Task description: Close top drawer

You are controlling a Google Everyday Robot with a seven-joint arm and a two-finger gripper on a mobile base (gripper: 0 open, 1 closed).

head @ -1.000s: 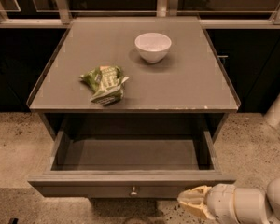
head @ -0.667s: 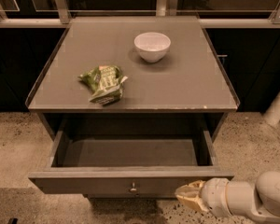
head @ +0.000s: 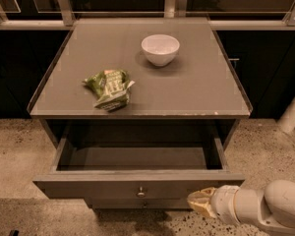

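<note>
Seen from above: top drawer (head: 137, 186) pulled wide open, lower centre of frame, beneath a grey cabinet top (head: 201, 95). Small round knob (head: 141, 192) mid-front. Lower right: gripper (head: 199, 204) on a white arm (head: 280, 210), close against the drawer front's right end. It is closed. On top: white bowl (head: 160, 49) upper centre, crumpled green packet (head: 109, 87) to its lower left.
</note>
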